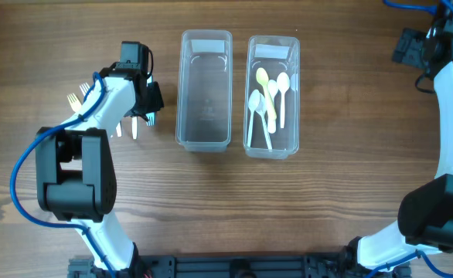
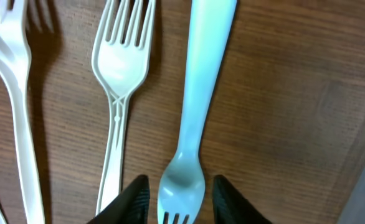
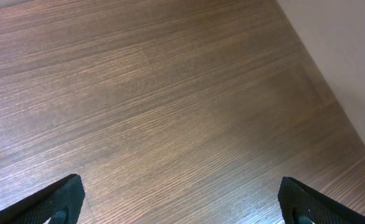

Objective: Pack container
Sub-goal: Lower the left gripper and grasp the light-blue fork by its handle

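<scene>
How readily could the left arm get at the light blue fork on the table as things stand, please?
Probably yes: the left gripper sits over the light blue fork, its fingers flanking the tined end. The white fork lies apart alongside, not in the way. Whether the fingers touch the fork is unclear.

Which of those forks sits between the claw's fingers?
The pale blue fork: its tined end lies between the fingertips of the left claw. The white forks lie off to one side.

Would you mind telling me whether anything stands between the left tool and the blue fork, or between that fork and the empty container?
Nothing visible does. The left tool straddles the head of the blue fork, the white fork lies beside it, apart, and only bare table separates it from the empty container.
</scene>
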Available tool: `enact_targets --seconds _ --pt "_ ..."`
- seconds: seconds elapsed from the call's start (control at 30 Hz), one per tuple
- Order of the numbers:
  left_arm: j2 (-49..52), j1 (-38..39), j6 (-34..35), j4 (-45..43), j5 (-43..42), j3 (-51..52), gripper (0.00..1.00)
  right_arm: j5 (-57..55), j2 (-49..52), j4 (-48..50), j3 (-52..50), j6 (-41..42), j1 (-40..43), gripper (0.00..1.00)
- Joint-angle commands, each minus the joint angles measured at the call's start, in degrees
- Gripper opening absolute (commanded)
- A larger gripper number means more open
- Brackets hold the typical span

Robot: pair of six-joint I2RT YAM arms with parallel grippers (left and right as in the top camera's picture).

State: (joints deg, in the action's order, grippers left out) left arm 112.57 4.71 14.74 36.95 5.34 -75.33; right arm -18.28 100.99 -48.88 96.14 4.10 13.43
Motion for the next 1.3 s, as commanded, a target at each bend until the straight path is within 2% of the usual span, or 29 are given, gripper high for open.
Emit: enact_targets --seconds 0.0,0.57,0.77,0.9,1.03,1.17,1.27 --pt "0.9 -0.5 0.7 -2.8 0.7 2.0 0.5 -1.0 0.5 0.0 0.5 0.4 -0.3 1.0" --pt "5.3 -0.5 -2.5 -5.7 -2.8 2.2 0.55 -1.0 0.5 0.0 0.5 0.4 -0.3 1.0" --pt "5.3 -0.5 -2.5 -3.3 -4.3 2.2 0.31 -1.0 0.5 0.0 0.5 0.4 -0.3 1.0" --pt "5.3 -0.5 -2.5 -1.9 -4.2 2.2 0.33 -1.0 0.5 0.0 0.5 0.4 -0.3 1.0" --pt "5.2 -0.5 -2.5 -1.1 -4.2 2.0 0.2 -1.0 0.5 0.0 0.5 0.4 -0.3 1.0" --pt "5.1 -0.5 -2.5 1.1 -4.2 -0.1 0.17 -0.9 0.5 0.0 0.5 0.4 -0.3 1.0" --pt "5.1 -0.5 -2.5 2.4 -4.2 -2.0 0.1 -1.0 0.5 0.0 0.5 0.4 -0.3 1.0"
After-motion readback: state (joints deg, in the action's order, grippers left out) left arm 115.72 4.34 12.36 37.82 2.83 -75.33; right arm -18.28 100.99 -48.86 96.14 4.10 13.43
